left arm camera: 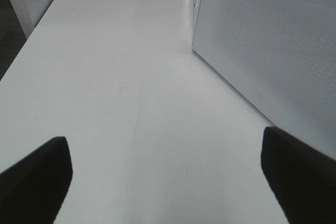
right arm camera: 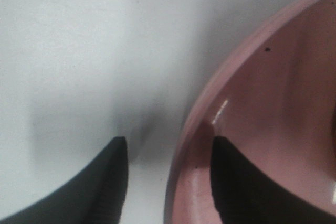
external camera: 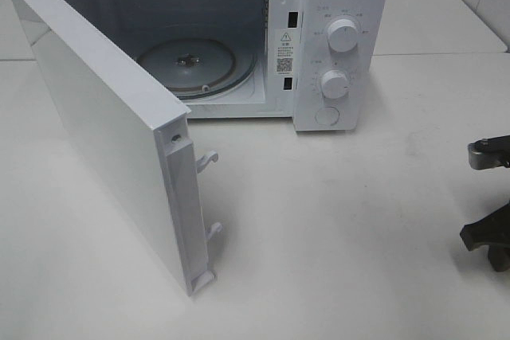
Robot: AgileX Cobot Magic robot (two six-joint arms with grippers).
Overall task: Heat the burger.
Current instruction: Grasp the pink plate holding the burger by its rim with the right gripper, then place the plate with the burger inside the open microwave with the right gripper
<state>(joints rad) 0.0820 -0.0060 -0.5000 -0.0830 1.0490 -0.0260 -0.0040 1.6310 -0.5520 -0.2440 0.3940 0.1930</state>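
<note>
The step in hand looks like the pick-up of the plate that should carry the burger to the microwave. The right gripper straddles the pink rim: one finger is outside it over the table, the other is inside, on the plate's floor. A sliver of table shows between the outer finger and the rim, so I'd call the jaws parted, not yet pinching. I can't see the burger anywhere; if it is on the plate, it lies beyond the inner finger, out of view.

The left gripper hangs spread wide over bare table with nothing between its fingers, the microwave's open door just beyond one of them.

Next, I'd say, the jaws must close firmly on the rim, then lift it level so nothing slides off.

The door stands swung wide and the turntable is bare, so the way in is free. The door is well away from the right fingers.
</note>
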